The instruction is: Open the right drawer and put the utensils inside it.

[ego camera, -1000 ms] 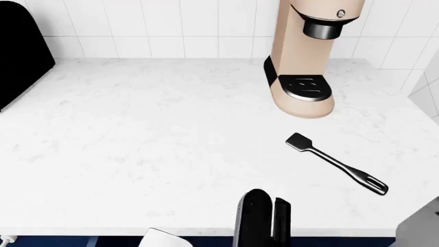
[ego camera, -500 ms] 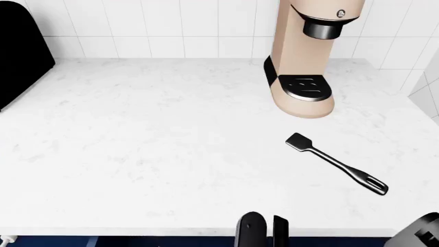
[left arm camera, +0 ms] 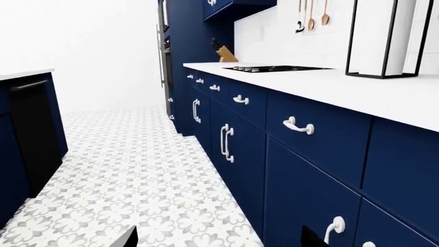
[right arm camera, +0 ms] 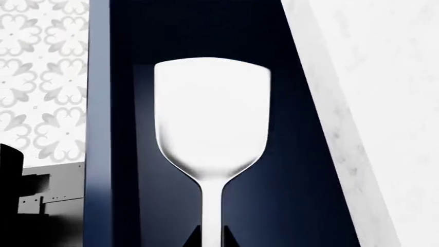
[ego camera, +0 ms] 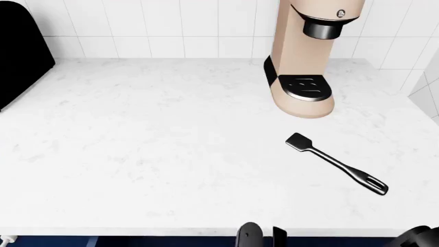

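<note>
Broad spatula (right arm camera: 211,128): hanging blade-first over the open right drawer (right arm camera: 123,103), being positioned for release inside.
Right gripper (right arm camera: 211,242): clenching its shaft.
Black spatula (ego camera: 336,163): lying on the counter (ego camera: 137,154), waiting.
Left gripper (left arm camera: 216,242): fingers spread, grasping nothing.

The right gripper (ego camera: 262,235) is showing only its fingertips above the head view's lower edge. The grey spatula (right arm camera: 211,134) handle is running off frame, its grip unseen

Beige coffee machine (ego camera: 306,62) on white marble counter (ego camera: 158,149), tiled wall (ego camera: 164,25) behind.
</note>
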Motion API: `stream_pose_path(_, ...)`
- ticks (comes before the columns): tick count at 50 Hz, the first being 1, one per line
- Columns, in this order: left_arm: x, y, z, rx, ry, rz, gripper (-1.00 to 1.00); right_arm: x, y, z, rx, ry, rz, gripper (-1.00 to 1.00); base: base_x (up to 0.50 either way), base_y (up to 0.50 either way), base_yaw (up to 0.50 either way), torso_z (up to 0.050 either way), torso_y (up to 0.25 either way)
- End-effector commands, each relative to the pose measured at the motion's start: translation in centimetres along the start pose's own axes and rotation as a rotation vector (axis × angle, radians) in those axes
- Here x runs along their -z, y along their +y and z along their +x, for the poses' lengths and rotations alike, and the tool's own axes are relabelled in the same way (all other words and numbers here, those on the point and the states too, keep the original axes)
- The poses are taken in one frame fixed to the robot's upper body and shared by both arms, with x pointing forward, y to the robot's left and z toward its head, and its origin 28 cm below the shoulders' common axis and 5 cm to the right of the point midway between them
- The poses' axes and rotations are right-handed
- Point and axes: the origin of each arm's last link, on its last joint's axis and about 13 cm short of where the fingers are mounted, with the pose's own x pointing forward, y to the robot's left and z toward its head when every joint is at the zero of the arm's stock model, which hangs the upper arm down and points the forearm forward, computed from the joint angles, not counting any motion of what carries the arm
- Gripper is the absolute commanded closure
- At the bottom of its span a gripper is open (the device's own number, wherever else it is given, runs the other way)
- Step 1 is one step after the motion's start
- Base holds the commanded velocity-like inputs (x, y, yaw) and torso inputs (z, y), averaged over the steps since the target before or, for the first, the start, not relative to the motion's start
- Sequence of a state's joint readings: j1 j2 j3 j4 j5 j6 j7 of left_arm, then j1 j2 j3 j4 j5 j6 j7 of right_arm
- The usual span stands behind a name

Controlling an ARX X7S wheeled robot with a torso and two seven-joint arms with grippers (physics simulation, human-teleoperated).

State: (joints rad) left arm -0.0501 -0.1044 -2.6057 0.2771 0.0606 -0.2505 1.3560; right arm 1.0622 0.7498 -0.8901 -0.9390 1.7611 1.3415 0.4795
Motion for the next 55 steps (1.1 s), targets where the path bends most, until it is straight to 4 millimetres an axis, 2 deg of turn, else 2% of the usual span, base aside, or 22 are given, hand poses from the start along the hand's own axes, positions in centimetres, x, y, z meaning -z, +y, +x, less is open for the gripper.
stream_pose_path(1, 0.1, 0.0, 0.0, 0.001, 0.001, 0.003, -1.0, 0.8, -0.1, 0.7, -0.007, 0.018, 0.024, 1.0, 0.0, 0.0, 0.0, 0.0, 0.0)
stream_pose_path(18, 0.1, 0.0, 0.0, -0.001, 0.002, 0.005, -1.0, 2.2, -1.5, 0.6, 0.042, 0.056, 0.103, 1.0, 0.0, 0.0, 0.0, 0.0, 0.0)
stream_pose_path(32, 0.0, -0.1, 0.0, 0.0, 0.001, 0.006, -1.0, 2.5, -2.5, -0.5, 0.095, 0.071, 0.141, 1.0, 0.0, 0.0, 0.0, 0.0, 0.0)
stream_pose_path(37, 0.0, -0.1, 0.0, 0.001, 0.001, 0.006, -1.0, 2.5, -2.8, -0.2, 0.133, 0.065, 0.138, 1.0, 0.0, 0.0, 0.0, 0.0, 0.0)
stream_pose_path(38, 0.0, -0.1, 0.0, 0.001, 0.002, 0.006, -1.0, 2.5, -2.9, -0.2, 0.138, 0.069, 0.135, -1.0, 0.0, 0.0, 0.0, 0.0, 0.0)
stream_pose_path(55, 0.1, -0.2, -0.1, 0.001, 0.007, 0.005, -1.0, 1.7, -2.4, -0.4, 0.118, 0.069, 0.091, -1.0, 0.0, 0.0, 0.0, 0.0, 0.0)
